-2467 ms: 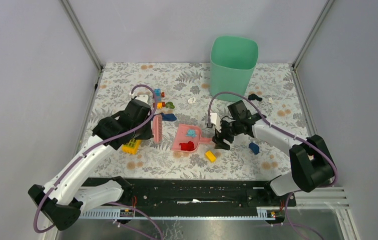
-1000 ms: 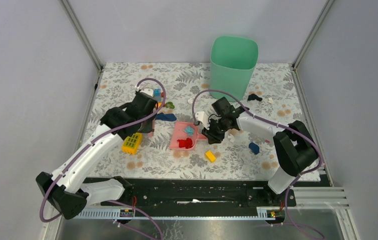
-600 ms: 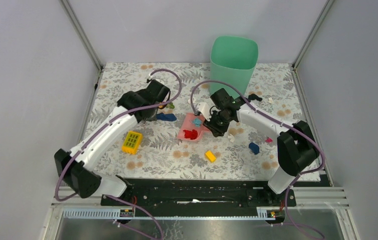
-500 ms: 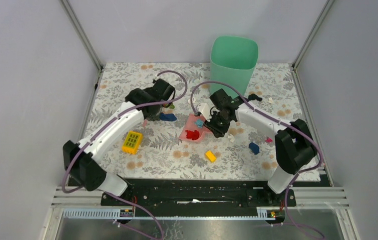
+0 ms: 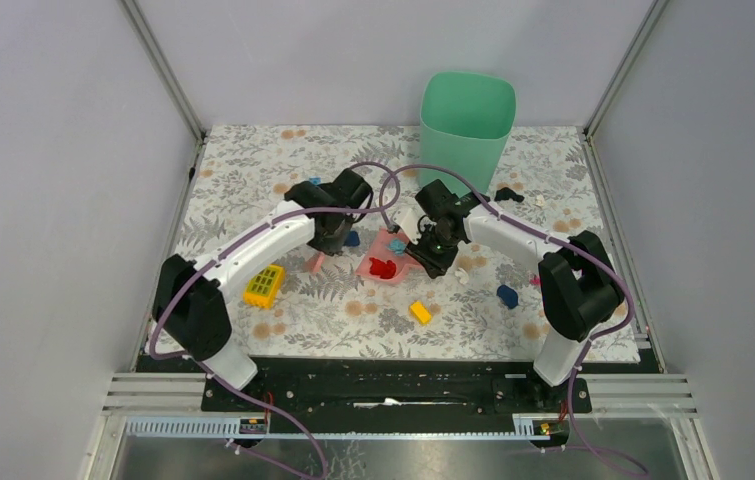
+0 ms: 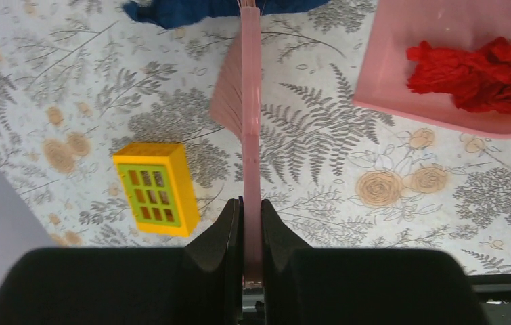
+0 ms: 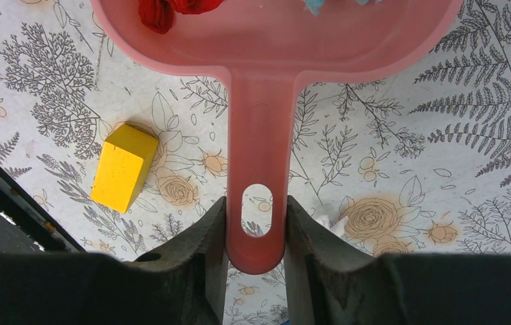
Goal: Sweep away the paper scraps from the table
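Note:
My left gripper [image 5: 336, 228] is shut on a pink brush [image 6: 251, 128], seen edge-on in the left wrist view, bristles [image 6: 227, 101] down near the table [image 5: 243, 170]. My right gripper [image 5: 431, 252] is shut on the handle [image 7: 258, 169] of a pink dustpan [image 5: 381, 258], which holds a red piece [image 6: 472, 68] and a teal piece [image 5: 395, 245]. The brush sits just left of the pan's open edge. A white paper scrap [image 7: 330, 223] lies beside my right finger; it also shows in the top view [image 5: 462, 277]. Another scrap [image 5: 540, 201] lies at the far right.
A green bin [image 5: 466, 120] stands at the back. Loose toy pieces lie around: a yellow grid brick [image 5: 264, 285], a yellow brick [image 5: 420, 312], a dark blue piece [image 5: 352, 238] by the brush, a blue piece [image 5: 507, 295], a black piece [image 5: 509, 195].
My left arm has moved a little back and down with the brush, beside the dustpan's left edge. My right gripper has carried the dustpan a little back and right.

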Robot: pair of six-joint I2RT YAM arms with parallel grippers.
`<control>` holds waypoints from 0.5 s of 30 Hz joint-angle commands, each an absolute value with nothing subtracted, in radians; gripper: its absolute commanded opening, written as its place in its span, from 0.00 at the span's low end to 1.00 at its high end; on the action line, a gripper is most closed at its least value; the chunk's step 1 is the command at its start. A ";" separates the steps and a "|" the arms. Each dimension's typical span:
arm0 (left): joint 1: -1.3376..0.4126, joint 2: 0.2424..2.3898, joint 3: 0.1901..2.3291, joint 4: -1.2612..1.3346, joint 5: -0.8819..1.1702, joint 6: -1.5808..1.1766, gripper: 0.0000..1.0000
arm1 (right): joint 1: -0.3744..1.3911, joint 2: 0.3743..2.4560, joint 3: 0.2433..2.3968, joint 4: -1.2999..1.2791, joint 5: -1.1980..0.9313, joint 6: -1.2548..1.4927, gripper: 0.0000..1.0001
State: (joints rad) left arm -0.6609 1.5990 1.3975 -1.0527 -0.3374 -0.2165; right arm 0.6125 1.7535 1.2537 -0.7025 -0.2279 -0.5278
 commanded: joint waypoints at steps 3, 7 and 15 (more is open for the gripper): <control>-0.683 1.624 1.380 -0.935 -0.092 -0.238 0.00 | 0.615 1.752 1.280 -0.729 -0.235 -0.521 0.00; -0.692 1.557 1.403 -0.940 0.067 -0.258 0.00 | 0.607 1.735 1.259 -0.730 -0.241 -0.528 0.00; -0.698 1.396 1.522 -1.078 0.017 -0.305 0.00 | 0.584 1.733 1.242 -0.724 -0.247 -0.537 0.00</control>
State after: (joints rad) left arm -0.6933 1.4918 1.4246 -1.0130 -0.0036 -0.2699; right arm 0.5980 1.7535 1.2514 -0.7063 -0.2298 -0.5289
